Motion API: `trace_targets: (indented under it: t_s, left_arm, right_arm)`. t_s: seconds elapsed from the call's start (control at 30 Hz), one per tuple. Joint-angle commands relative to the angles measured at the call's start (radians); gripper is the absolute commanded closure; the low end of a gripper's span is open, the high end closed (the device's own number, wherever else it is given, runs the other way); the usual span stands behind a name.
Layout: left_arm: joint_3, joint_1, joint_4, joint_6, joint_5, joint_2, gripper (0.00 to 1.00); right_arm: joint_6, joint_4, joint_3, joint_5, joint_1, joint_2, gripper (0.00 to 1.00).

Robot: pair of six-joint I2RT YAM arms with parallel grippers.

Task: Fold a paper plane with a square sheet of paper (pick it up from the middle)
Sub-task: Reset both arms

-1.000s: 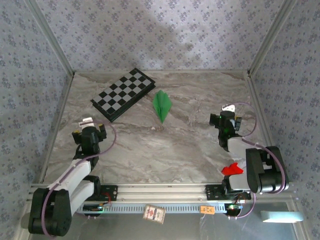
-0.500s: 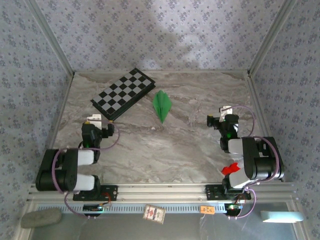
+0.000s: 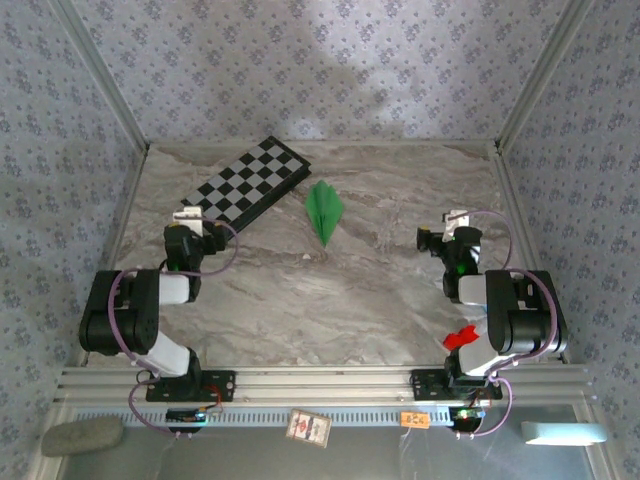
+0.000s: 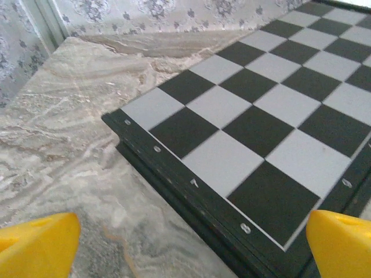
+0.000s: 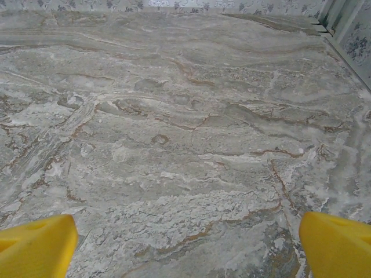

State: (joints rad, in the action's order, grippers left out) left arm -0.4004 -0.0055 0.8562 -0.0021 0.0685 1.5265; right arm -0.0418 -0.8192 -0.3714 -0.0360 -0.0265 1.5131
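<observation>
Bright-green folded paper plane (image 3: 324, 208), a narrow creased dart, lies flat on the grey marbled tabletop (image 3: 350, 300), centre-far, pointed end toward the near edge. Nothing touches it.

Black-and-white checkered board (image 3: 248, 186) sits just left of it, angled, with a small gap between them.

Left gripper (image 3: 188, 218) is on the left side by the board's near-left corner, jaws spread wide, nothing between them. Left wrist view: yellow fingertips (image 4: 37, 246) at both bottom corners, board corner and edge straight ahead.

Right gripper (image 3: 457, 222) is on the right side, well apart from the plane, jaws also wide, empty. Right wrist view: its fingertips frame bare marble.

Both arms are folded up close to their bases. Blue-grey patterned walls (image 3: 300, 70) on three sides.
</observation>
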Motion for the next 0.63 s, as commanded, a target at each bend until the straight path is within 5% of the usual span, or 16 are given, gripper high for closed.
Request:
trace_targets:
  t_s: [0.0,0.6]
  left_arm:
    - [-0.015,0.01,-0.047,-0.021,0.003,0.008,0.0]
    - [-0.018,0.015,-0.054,-0.024,-0.005,0.009,0.0]
  right_arm:
    - [0.012,0.012,-0.023,0.013,-0.005,0.01,0.0]
    - [0.012,0.01,-0.022,0.012,-0.005,0.011,0.0]
